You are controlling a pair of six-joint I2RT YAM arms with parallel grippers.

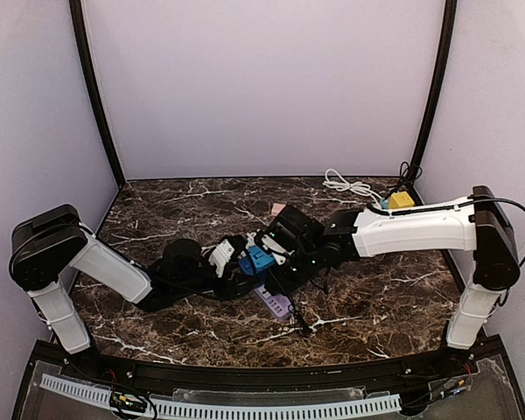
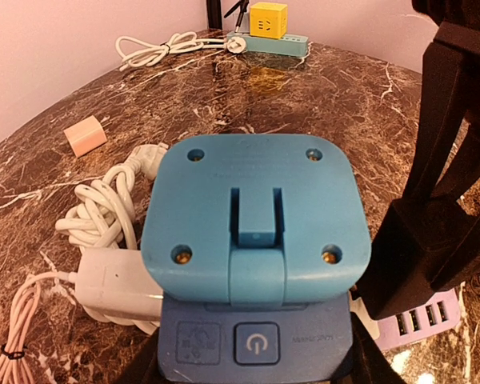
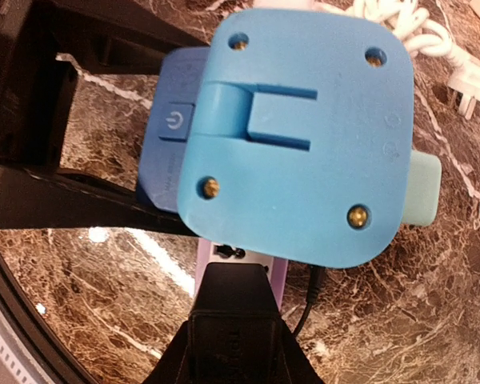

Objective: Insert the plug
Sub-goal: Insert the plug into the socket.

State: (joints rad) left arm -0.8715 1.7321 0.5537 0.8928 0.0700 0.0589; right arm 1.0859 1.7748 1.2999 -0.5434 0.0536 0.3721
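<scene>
Blue plastic socket cube (image 2: 252, 216) is held above mid-worktop (image 1: 376, 297) with its screwed underside up. Its long axis runs from the button end, pinched by the left tool (image 1: 232, 260), to a mint stub (image 3: 422, 188) pointing away. That stub is probably the plug and looks seated, but its depth is hidden. The right tool (image 3: 230, 280), jaws partly open, sits at the cube's side, holding nothing visible.

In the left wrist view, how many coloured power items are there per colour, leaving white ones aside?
Blue: 1, two-tone blue cube
Purple: 1, purple strip
Pink: 1, pink block
Yellow: 1, yellow cube
Teal: 1, teal strip
Total: 5
</scene>
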